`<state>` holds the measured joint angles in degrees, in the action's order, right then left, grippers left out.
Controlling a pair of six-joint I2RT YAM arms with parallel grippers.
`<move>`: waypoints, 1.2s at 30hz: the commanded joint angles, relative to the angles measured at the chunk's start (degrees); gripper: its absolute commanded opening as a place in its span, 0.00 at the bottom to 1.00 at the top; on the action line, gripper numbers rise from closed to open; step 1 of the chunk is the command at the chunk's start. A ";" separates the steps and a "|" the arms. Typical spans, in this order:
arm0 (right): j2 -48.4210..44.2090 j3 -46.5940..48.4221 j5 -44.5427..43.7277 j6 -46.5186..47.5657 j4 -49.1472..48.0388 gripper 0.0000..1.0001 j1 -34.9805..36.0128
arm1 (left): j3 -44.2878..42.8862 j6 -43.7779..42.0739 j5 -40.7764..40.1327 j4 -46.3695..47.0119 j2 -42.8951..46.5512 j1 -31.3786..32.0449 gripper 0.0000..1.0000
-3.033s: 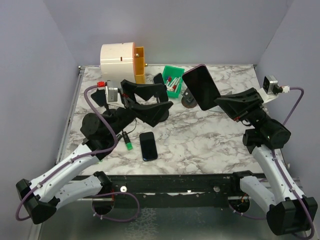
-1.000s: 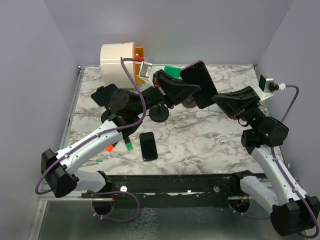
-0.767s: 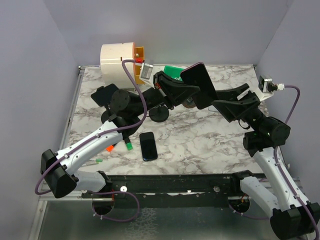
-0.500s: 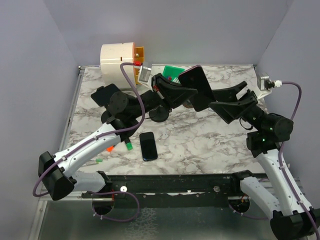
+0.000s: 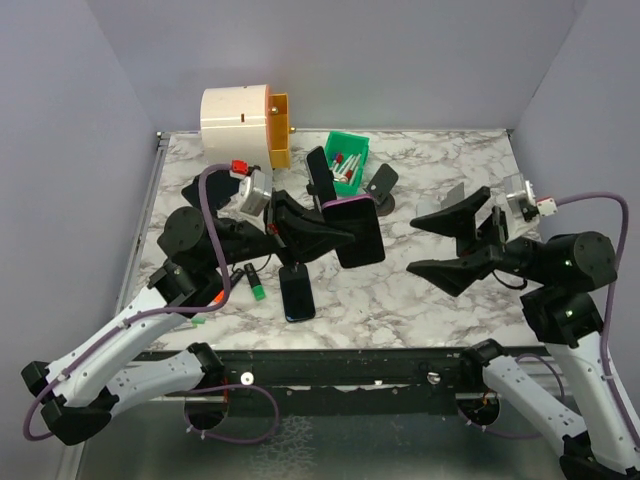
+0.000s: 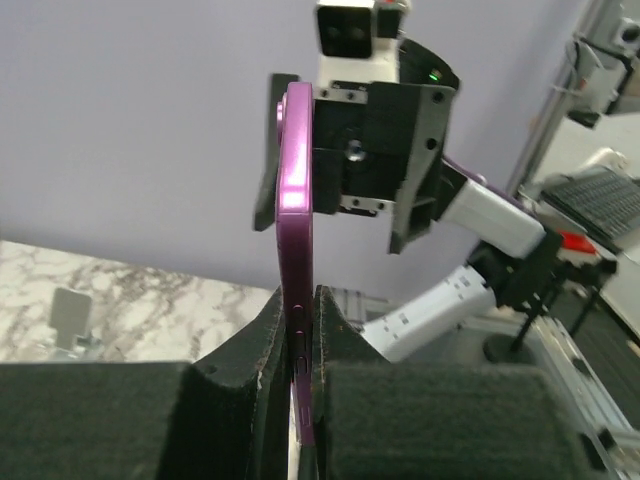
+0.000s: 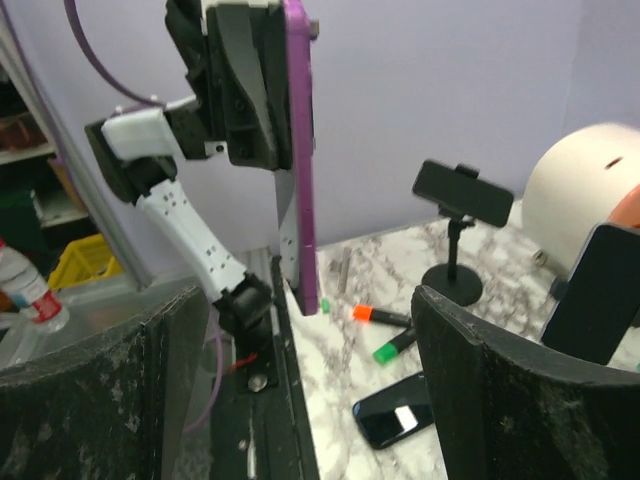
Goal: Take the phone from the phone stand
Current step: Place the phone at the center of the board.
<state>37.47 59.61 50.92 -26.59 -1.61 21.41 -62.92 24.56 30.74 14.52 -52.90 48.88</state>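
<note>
- A purple phone (image 5: 360,235) is held clamped between the left fingers (image 5: 312,235), above the counter (image 5: 420,300).
- The right fingers (image 5: 455,270) are spread wide, near its right side.

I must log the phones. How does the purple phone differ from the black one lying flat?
The purple phone is clamped in the left hand, above the table; the black phone lies flat on it. The purple phone's rim is purple; the black phone's is dark. Both faces look dark.
</note>
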 commanded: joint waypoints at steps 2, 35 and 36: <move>1.56 -5.11 7.88 -2.57 -1.27 0.86 1.70 | 3.05 2.26 12.11 -4.21 1.02 0.32 0.00; 8.88 -13.24 7.54 -14.80 -15.20 0.45 6.02 | 9.52 6.73 5.47 1.47 -2.68 0.34 0.00; 9.16 -13.16 7.53 -14.81 -15.17 0.43 6.06 | 9.63 6.73 5.38 1.47 -2.72 0.34 0.00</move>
<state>45.50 47.18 58.74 -39.48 -13.78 27.07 -53.54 30.87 37.93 12.71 -55.75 48.88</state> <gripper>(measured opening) 0.462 0.086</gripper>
